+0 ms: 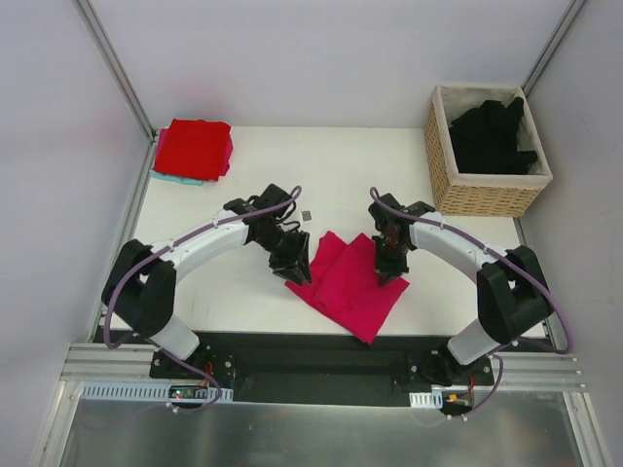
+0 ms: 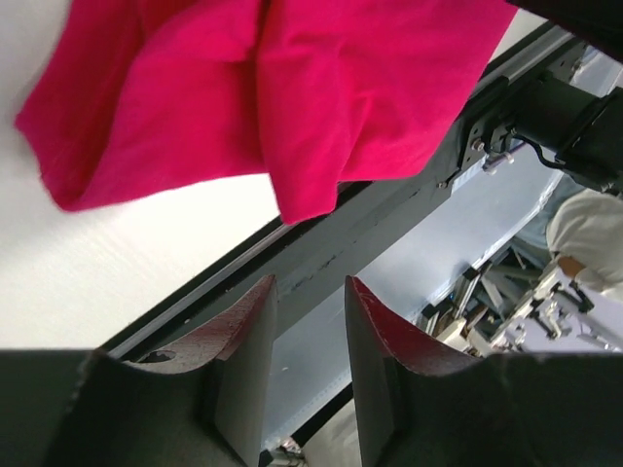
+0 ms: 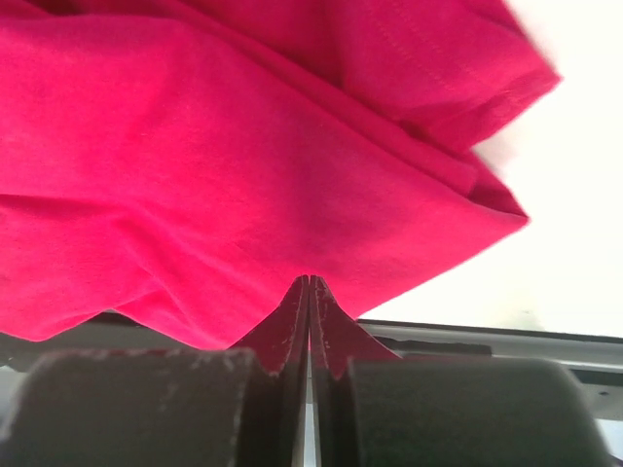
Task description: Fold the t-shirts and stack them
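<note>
Magenta-pink cloth t-shirt (image 1: 348, 282) lies partly folded at the near edge of the white table (image 1: 234, 297), between both arms. Right gripper (image 3: 309, 279) is pressed together, empty above the shirt's right side. Left gripper (image 2: 310, 285) stands spread and empty, just left of the shirt.

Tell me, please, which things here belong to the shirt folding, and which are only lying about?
For the job: pink shirt, red shirt, black shirts.
Lying about: basket, small dark bit, teal cloth under the red shirt (unclear what it is).
</note>
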You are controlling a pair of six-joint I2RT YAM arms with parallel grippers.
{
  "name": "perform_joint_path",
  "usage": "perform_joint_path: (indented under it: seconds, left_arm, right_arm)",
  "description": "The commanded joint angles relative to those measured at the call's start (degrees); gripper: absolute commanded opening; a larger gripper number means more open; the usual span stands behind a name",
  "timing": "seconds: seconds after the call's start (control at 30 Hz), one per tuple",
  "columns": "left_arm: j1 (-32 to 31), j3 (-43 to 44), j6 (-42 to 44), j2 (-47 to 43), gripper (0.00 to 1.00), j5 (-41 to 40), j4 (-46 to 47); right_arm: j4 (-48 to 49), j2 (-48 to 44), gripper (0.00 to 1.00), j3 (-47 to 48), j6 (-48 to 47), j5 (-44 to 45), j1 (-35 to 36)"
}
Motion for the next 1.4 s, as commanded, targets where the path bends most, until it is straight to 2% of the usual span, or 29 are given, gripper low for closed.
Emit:
perform_joint_path:
  seconds: [0.0, 0.17, 0.23, 0.43, 0.57, 0.6, 0.87, 1.1, 1.37]
  left_arm:
    - [-2.89, 7.07, 2.51, 3.52, 0.31, 3.47, 0.79]
    - [-7.64, 10.95, 2.69, 9.85, 0.22, 4.79, 2.10]
    - [-9.13, 11.65, 2.69, 12.13, 0.14, 4.97, 2.54]
    - [-10.89, 11.23, 3.30, 15.83, 0.05, 4.89, 3.60]
    - [-10.90, 8.32, 3.57, 16.72, 0.02, 1.64, 3.78]
    - [-10.81, 7.71, 3.31, 16.28, 0.01, -2.11, 3.69]
    - [-9.75, 5.15, 0.76, 17.24, 0.00, -9.35, 4.66]
    - [-6.33, 3.75, -4.16, 16.02, 0.00, -16.91, 3.25]
    - [-6.15, 4.45, -5.05, 18.30, 0.00, -17.36, 3.34]
  right_arm:
    - [2.45, -1.12, 0.01, -1.03, 2.34, -2.87, 0.22]
    - [2.45, -1.12, 0.01, -1.12, 2.52, -3.04, 0.22]
    - [2.54, -1.47, 0.01, -1.29, 2.78, -2.87, 0.31]
    - [2.45, -1.73, 0.01, -1.91, 3.31, -2.87, 0.31]
    - [2.37, -2.17, 0.01, -1.82, 3.48, -2.87, 0.31]
    - [2.37, -2.43, 0.01, -1.73, 3.48, -2.87, 0.31]
    - [-1.23, -5.59, 0.01, -0.59, 1.20, -1.11, 0.40]
    - [-3.96, -8.76, 0.01, -1.64, 0.05, 0.30, 0.14]
    - [-7.12, -10.26, 0.01, -0.50, -1.61, 1.18, -0.13]
